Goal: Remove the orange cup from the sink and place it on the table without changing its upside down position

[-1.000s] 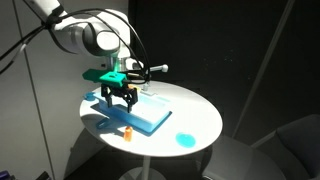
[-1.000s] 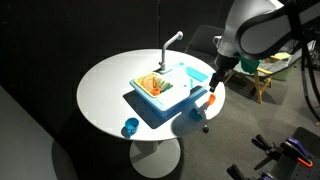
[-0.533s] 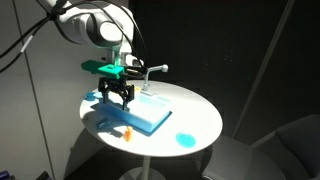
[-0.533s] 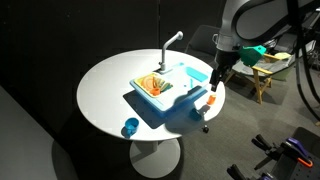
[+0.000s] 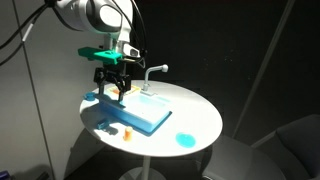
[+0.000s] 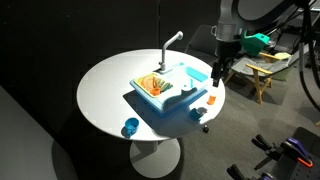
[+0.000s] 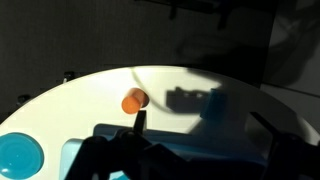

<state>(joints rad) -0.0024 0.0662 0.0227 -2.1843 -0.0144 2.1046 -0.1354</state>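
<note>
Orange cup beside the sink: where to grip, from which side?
Grip the orange cup across its side walls, coming straight down from above. It is tiny, stands free on the table near the edge, and the sink flanks one side, so a low sideways approach looks cramped.

Tiny orange cup (image 7: pixel 134 101) on white table (image 7: pixel 88 114), apparently clear of the sink (image 7: pixel 72 153).

Round teal dish (image 6: pixel 130 127) lying flat, alone; grey chair (image 6: pixel 259 74) in dark background.
</note>
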